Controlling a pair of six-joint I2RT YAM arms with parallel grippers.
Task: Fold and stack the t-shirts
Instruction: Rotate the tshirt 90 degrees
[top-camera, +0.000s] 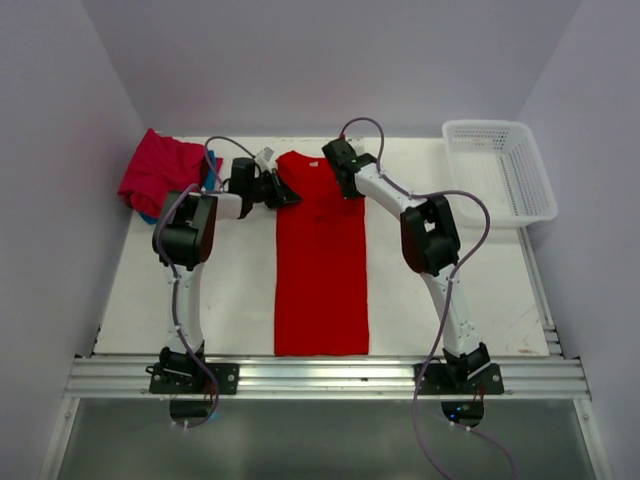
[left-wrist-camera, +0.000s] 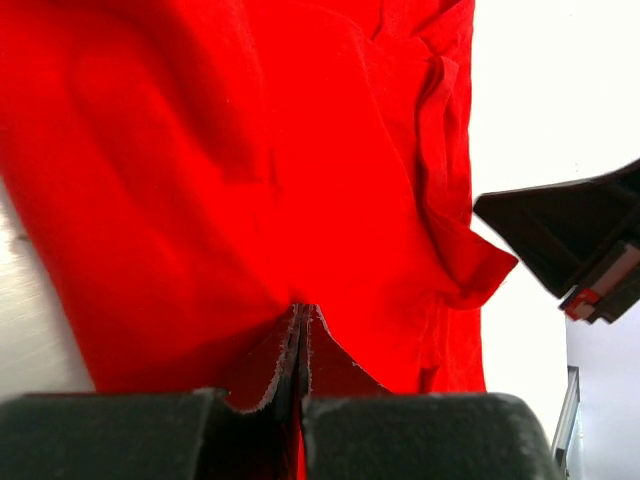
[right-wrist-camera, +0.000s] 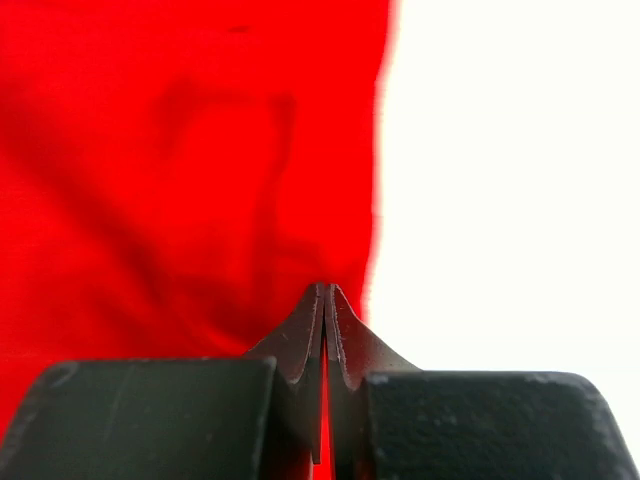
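Bare table (top-camera: 230, 290) lay on both sides of the red shirt (top-camera: 322, 270), a long narrow strip in the middle. Far left, a pink shirt (top-camera: 160, 170) hid most of a teal one (top-camera: 147, 214).

Left wrist: the left gripper (left-wrist-camera: 301, 312) pinched the red shirt's wrinkled corner.

Right wrist: the right gripper (right-wrist-camera: 325, 292) pinched its straight edge; the table was washed out.

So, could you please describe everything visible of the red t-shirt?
The red t-shirt is soft bright cloth, folded into a long narrow strip lying flat on the white table, running from near edge to far side. The left gripper and right gripper are each shut on its far end, one per side; the cloth wrinkles there.
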